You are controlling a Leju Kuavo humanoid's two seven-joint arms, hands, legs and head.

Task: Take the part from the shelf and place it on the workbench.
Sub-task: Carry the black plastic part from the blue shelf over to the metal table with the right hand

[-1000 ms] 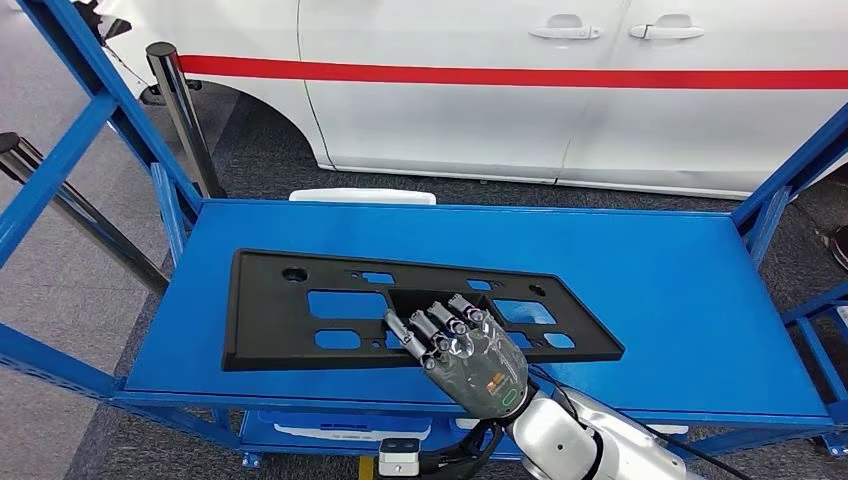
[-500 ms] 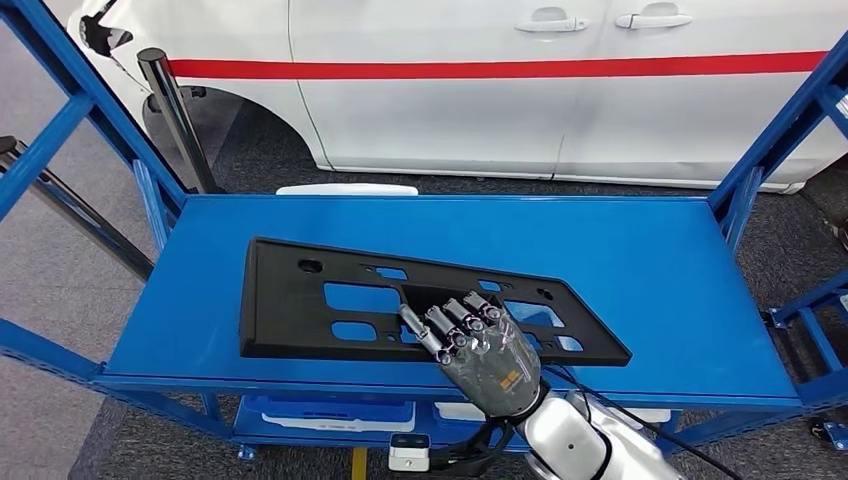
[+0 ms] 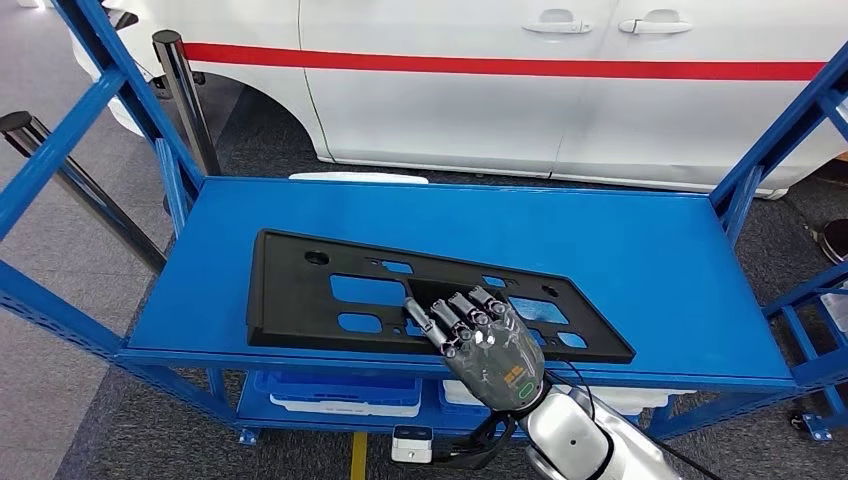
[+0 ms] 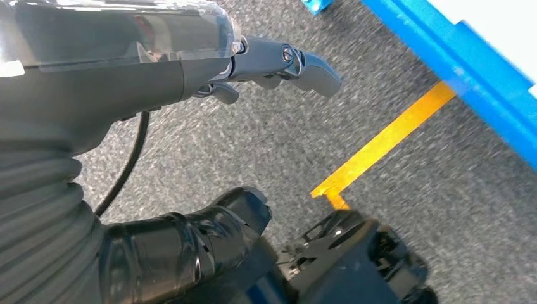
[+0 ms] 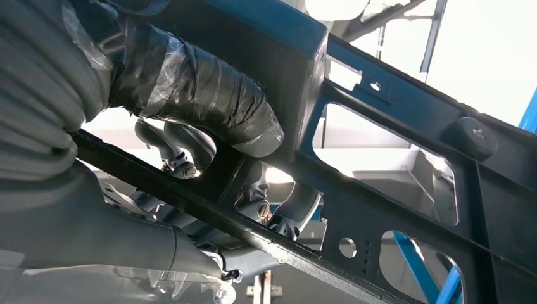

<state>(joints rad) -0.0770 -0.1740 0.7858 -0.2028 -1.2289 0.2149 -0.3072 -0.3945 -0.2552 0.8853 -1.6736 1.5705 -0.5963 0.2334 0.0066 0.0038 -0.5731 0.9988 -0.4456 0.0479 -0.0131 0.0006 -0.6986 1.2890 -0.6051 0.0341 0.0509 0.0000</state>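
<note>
A long black plastic part [image 3: 300, 290] with several cutouts is held up in my right hand above the blue shelf [image 3: 620, 250]. My right hand [image 3: 485, 345] grips the part's near edge right of the middle, fingers on top. In the right wrist view the taped thumb [image 5: 202, 95] presses the part [image 5: 380, 190] from the other side, with the fingers curled round its rim. My left hand [image 4: 126, 82] hangs above the grey floor, fingers apart and holding nothing.
Blue uprights [image 3: 770, 150] frame the shelf on both sides, and a black post [image 3: 185, 90] stands at the back left. A white car [image 3: 500, 100] with a red stripe stands behind. Blue bins [image 3: 340, 390] sit on the lower level. A yellow line [image 4: 380, 139] marks the floor.
The camera has shifted, so the whole scene sits differently. My right hand keeps its hold on the part, which now is a little closer to the shelf's front edge.
</note>
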